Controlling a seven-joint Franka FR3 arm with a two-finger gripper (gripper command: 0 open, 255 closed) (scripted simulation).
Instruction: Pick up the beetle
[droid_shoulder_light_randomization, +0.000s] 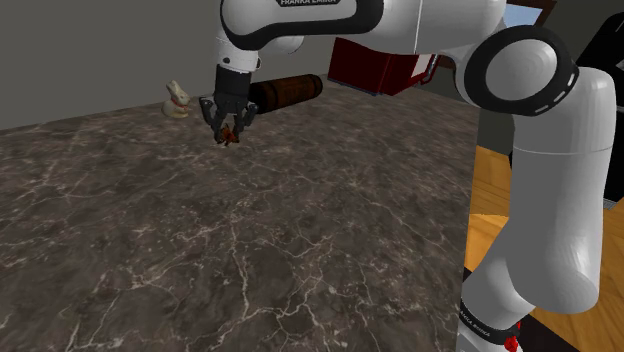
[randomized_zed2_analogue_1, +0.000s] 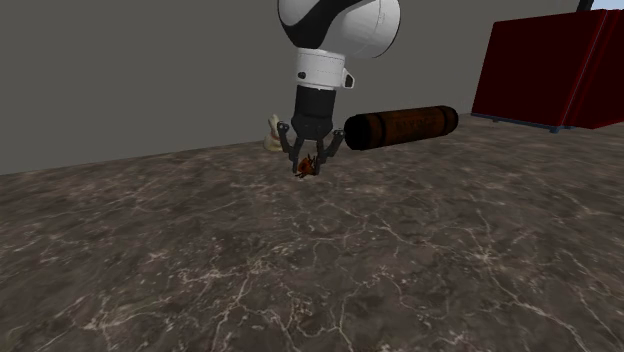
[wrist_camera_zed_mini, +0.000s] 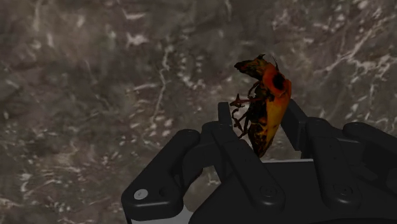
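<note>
The beetle is orange and black with thin legs, and it is clasped on edge between my two black fingers. In the shoulder view my gripper hangs above the dark marbled counter near its far edge, shut on the beetle. In the second exterior view the gripper holds the beetle just above the counter. The beetle looks lifted off the surface, though the gap is small.
A brown cylinder lies on its side at the counter's far edge, just behind the gripper. A small cream rabbit figure stands to the shoulder view's left of it. A dark red box sits beyond the cylinder.
</note>
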